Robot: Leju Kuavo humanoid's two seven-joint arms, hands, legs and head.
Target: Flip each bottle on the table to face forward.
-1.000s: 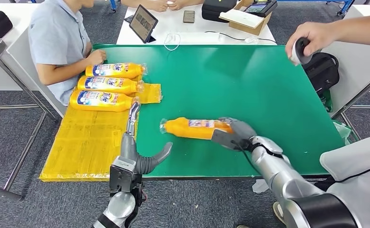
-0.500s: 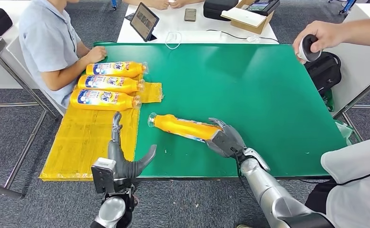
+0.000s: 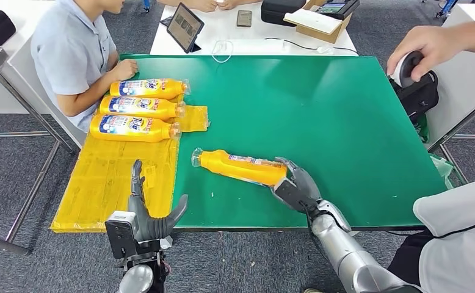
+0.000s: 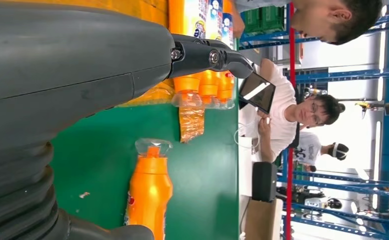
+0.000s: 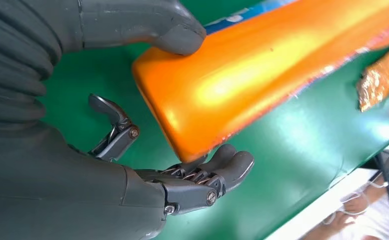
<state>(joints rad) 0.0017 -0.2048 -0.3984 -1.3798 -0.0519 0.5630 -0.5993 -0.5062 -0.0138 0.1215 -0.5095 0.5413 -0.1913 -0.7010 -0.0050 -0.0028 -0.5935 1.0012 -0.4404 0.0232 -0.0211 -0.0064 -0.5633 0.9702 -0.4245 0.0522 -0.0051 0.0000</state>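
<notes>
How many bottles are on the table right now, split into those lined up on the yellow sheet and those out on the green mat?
Bottles lined up on the yellow sheet: 3
Bottles on the green mat: 1, its base held by the right hand
Total: 4

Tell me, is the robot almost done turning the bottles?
Nearly, it seems. Three bottles already lie in a row on the yellow sheet, labels showing. The right hand grips the base of the last bottle, which lies on the green table, its label mostly turned away. The left hand is open by the table's edge. Left: finishing that turn.
</notes>
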